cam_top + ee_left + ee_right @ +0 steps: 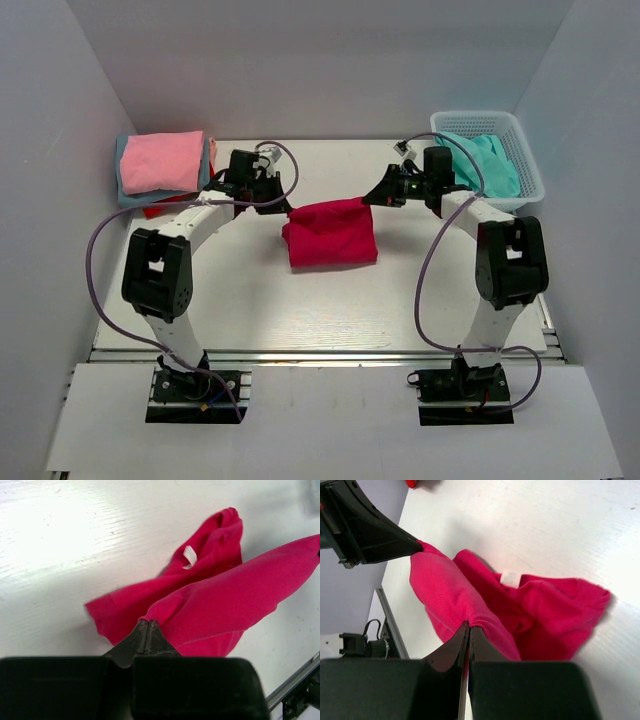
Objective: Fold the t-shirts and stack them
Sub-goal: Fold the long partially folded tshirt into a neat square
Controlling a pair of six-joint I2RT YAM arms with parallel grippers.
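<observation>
A crimson-magenta t-shirt [331, 233] hangs over the middle of the table, its top edge stretched between my two grippers and its lower part resting on the table. My left gripper [287, 203] is shut on its left top corner, seen in the left wrist view [146, 622]. My right gripper [368, 199] is shut on the right top corner, seen in the right wrist view [469, 625]. The shirt [220, 595] shows a white label [189, 556] inside. A folded light pink t-shirt [163, 161] lies on a grey-blue one [124, 184] and a red one [155, 210] at the back left.
A white mesh basket [500, 130] at the back right holds a teal t-shirt [487, 165]. White walls enclose the table on the left, back and right. A metal rail [320, 352] runs along the near table edge.
</observation>
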